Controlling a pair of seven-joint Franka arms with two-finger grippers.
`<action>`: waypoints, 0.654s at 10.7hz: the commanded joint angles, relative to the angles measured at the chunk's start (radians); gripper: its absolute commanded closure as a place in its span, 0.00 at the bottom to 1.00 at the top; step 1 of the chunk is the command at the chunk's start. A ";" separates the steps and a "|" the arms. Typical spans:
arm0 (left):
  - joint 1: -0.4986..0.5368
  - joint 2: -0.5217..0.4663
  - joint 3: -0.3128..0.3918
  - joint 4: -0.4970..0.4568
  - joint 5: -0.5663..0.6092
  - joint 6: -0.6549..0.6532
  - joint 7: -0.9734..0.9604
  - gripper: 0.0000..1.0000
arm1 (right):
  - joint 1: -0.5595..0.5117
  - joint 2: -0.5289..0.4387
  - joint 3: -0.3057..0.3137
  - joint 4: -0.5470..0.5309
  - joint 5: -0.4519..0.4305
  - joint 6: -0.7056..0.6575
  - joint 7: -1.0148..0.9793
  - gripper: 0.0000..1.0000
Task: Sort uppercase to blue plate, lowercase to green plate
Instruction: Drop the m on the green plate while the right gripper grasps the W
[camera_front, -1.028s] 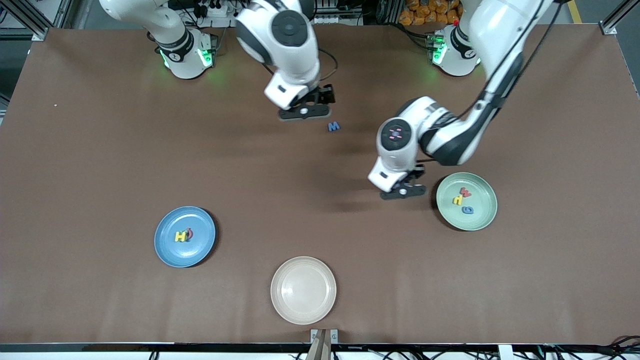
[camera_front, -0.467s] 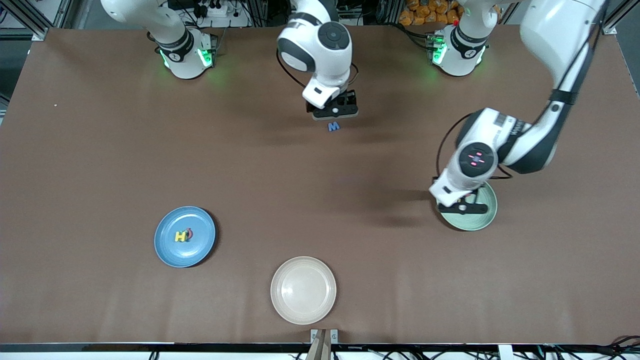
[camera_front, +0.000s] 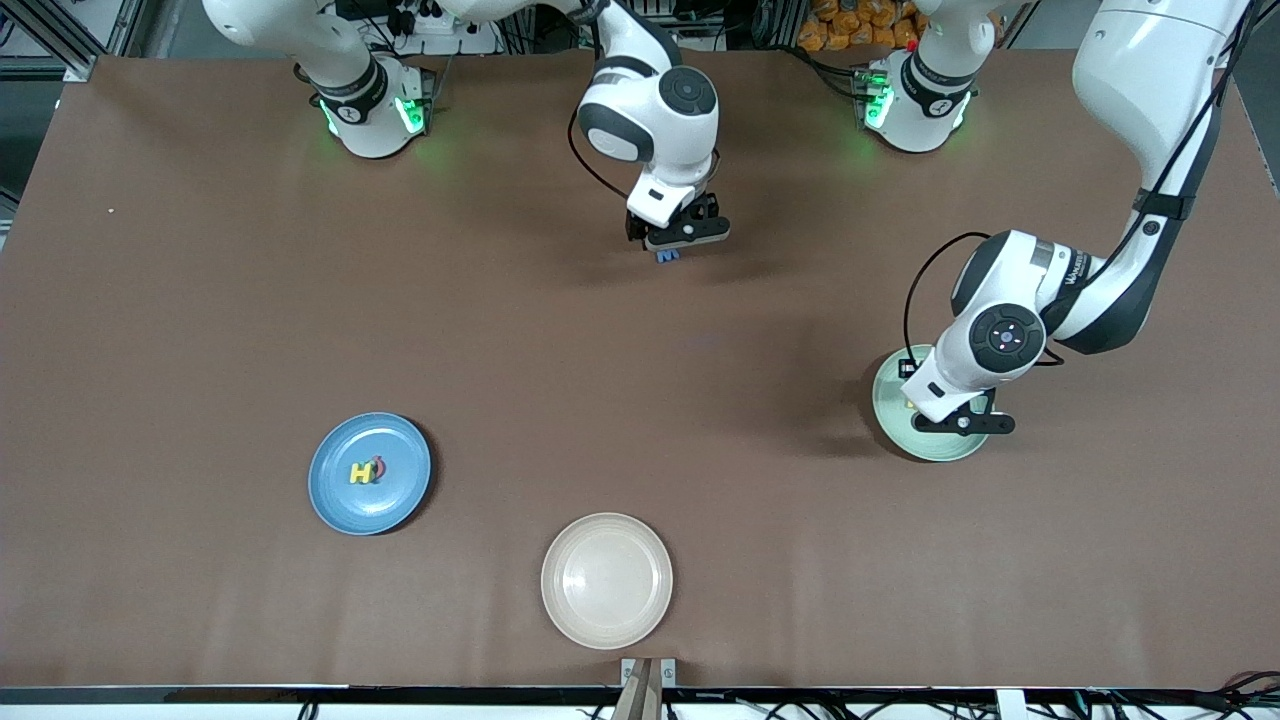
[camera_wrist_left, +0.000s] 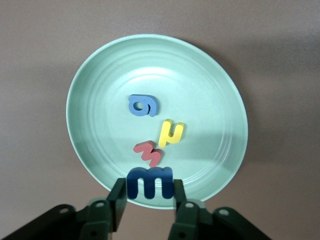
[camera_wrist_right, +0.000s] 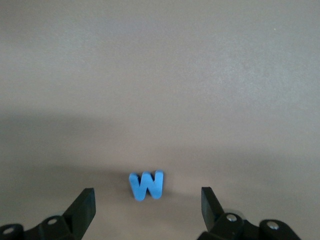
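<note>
My left gripper (camera_front: 960, 424) hangs over the pale green plate (camera_front: 925, 446), shut on a dark blue lowercase m (camera_wrist_left: 150, 181) pinched between its fingers. On the green plate (camera_wrist_left: 90, 80) lie a blue rounded letter (camera_wrist_left: 142, 105), a yellow letter (camera_wrist_left: 171, 133) and a red w (camera_wrist_left: 148, 153). My right gripper (camera_front: 680, 238) is low over a light blue letter (camera_front: 667, 256) lying on the table between the two arm bases. Its jaws stand open on either side of that letter (camera_wrist_right: 146, 185). The blue plate (camera_front: 340, 495) holds a yellow H (camera_front: 359, 472) and a red letter (camera_front: 378, 467).
A cream plate (camera_front: 606, 579) with nothing on it sits close to the table's front edge, nearer the front camera than the blue plate. Bare brown tabletop lies between the three plates and the arm bases.
My left gripper has carried the dark blue m from beside the green plate to over it. My right gripper has moved toward the left arm's end and down over the light blue letter.
</note>
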 joint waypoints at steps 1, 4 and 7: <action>0.014 -0.018 -0.006 0.002 -0.039 0.004 0.022 0.14 | -0.001 0.026 0.000 -0.028 -0.035 0.074 0.003 0.06; 0.023 -0.040 -0.008 0.071 -0.067 -0.053 0.022 0.00 | -0.003 0.025 -0.008 -0.131 -0.035 0.251 -0.021 0.07; 0.017 -0.060 0.022 0.243 -0.179 -0.214 0.022 0.00 | 0.002 0.030 -0.008 -0.134 -0.033 0.250 -0.021 0.12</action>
